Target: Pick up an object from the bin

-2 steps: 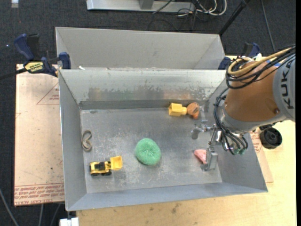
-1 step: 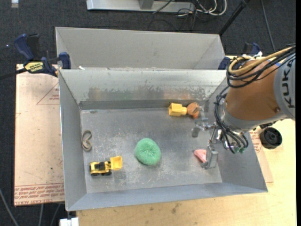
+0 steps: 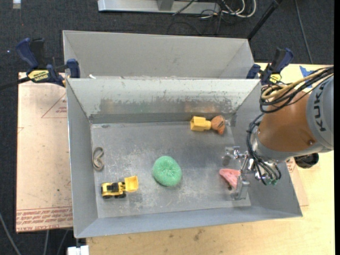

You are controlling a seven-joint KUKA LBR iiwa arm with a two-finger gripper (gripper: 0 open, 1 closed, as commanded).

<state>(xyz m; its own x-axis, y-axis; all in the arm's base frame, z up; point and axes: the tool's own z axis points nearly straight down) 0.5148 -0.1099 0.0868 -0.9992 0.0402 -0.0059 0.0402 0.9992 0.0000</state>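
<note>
Six small things lie on the floor of the grey bin [image 3: 85,142], and I am low at its right side, near the front corner. My gripper [image 3: 237,173] is down over a small pink piece [image 3: 228,176] with a wedge-like shape, which lies near the right wall. My jaws stand open: one finger [image 3: 232,154] is on the far side of the pink piece and the other is on the near side, so the piece sits between them on the floor. I cannot tell whether either finger touches it. To the left of the pink piece, well apart from it, a green round pad [image 3: 167,170] lies about in the middle of the floor. Further left, toward the front left corner, stands a yellow toy loader [image 3: 120,187] with black wheels. Close to the left wall lies a small dull loop [image 3: 98,159]. Against the far wall, somewhat right of the middle, a yellow block [image 3: 200,124] lies just beside a brown-orange lump [image 3: 218,123]; the two seem to touch. My orange cover and cables hang above the right rim.
</note>
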